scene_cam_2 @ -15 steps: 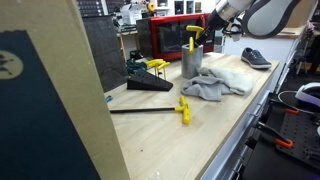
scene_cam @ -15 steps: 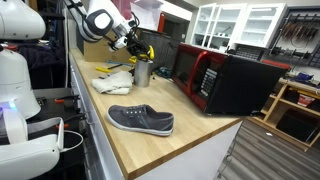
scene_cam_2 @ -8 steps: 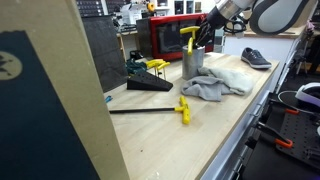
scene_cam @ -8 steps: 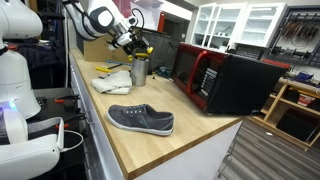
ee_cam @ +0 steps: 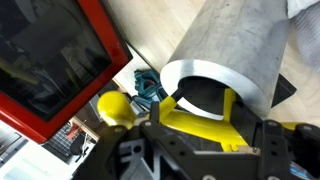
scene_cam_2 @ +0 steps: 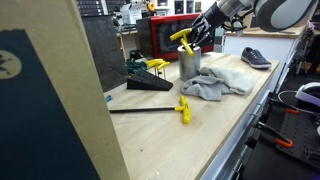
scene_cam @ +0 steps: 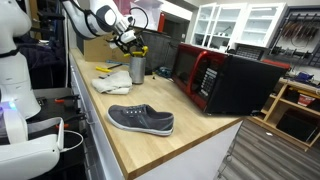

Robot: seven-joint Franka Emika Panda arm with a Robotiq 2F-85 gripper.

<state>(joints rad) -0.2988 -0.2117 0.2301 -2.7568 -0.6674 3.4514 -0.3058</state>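
Note:
My gripper [scene_cam: 132,40] is still open, closing around a yellow-handled tool [scene_cam_2: 181,37] at the mouth of a grey metal cup [scene_cam_2: 189,63]. In the wrist view the yellow tool [ee_cam: 200,122] lies across the fingers, right at the cup's [ee_cam: 235,50] open rim. The cup [scene_cam: 137,69] stands on the wooden counter [scene_cam: 190,125] beside a crumpled grey cloth [scene_cam_2: 220,80]. The tool's lower end is hidden in the cup.
A red microwave [scene_cam: 225,80] stands behind the cup. A grey shoe [scene_cam: 141,120] lies near the counter's front edge. A teal clamp [scene_cam_2: 183,110], a black wedge [scene_cam_2: 150,85] and more yellow-black tools [scene_cam_2: 150,66] lie on the counter.
The gripper has swung the yellow tool to a tilted pose and shifted it slightly to the side over the cup's mouth. The cup has shifted slightly; the cloth and shoe have not moved.

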